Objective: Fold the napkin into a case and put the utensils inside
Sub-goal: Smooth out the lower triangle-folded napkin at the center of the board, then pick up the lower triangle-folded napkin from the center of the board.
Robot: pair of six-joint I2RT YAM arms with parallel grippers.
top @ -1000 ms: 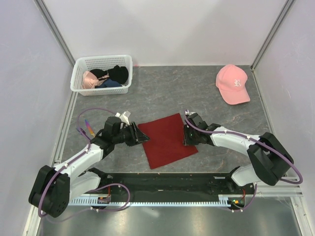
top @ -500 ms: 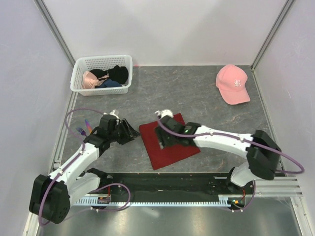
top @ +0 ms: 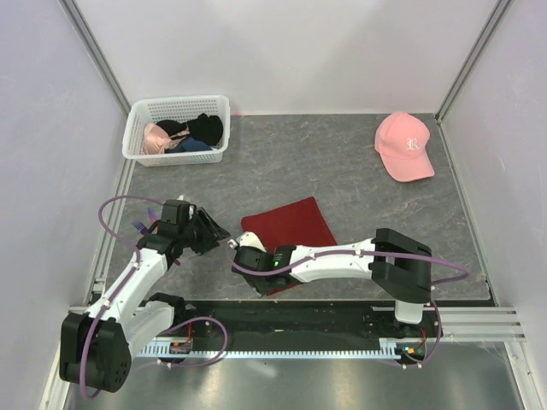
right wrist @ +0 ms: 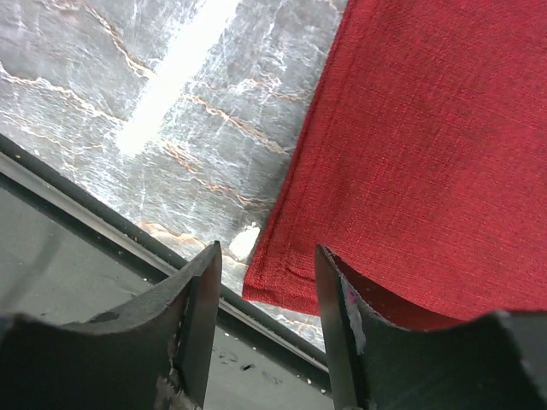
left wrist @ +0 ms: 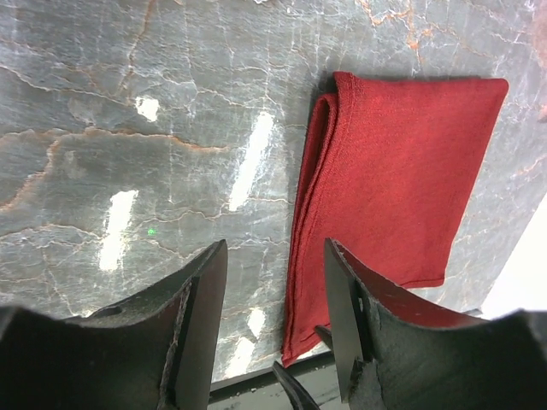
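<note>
Napkin (top: 295, 226) lies on the grey table (top: 359, 162), near its front edge, folded once: the left wrist view shows two layers along one side. That is a first fold only, and no narrow case is formed yet. Left gripper (left wrist: 275, 243) hangs just beside the cloth's left edge, jaws apart and empty. Right gripper (right wrist: 265, 250) hovers over the near corner, jaws apart, gripping nothing. Coloured bits (top: 144, 225) at the table's left side may be the utensils, but they are too small to tell. Further folds and loading the utensils are left to do.
</note>
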